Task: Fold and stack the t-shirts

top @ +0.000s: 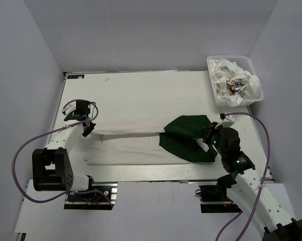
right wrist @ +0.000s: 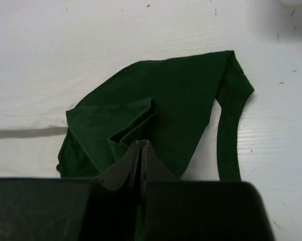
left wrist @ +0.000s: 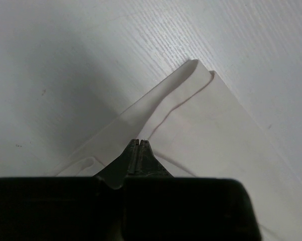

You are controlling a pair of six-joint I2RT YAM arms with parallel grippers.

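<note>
Overhead view looking down, wrist views close — sharing t-shirt (top: 141, 150)

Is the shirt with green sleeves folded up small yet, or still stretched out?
Stretched out: the t-shirt lies as a long strip across the table, green sleeves bunched at one end.

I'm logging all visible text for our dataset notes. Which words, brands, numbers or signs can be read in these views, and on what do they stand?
No text can be read in any view.
On the crumpled t-shirts in the white lattice basket: small colourful prints, too small to read.
On the sticker at the far left edge of the table: too small and blurred.
On the green-sleeved t-shirt: a small dark print near the left end, too small to read.
</note>
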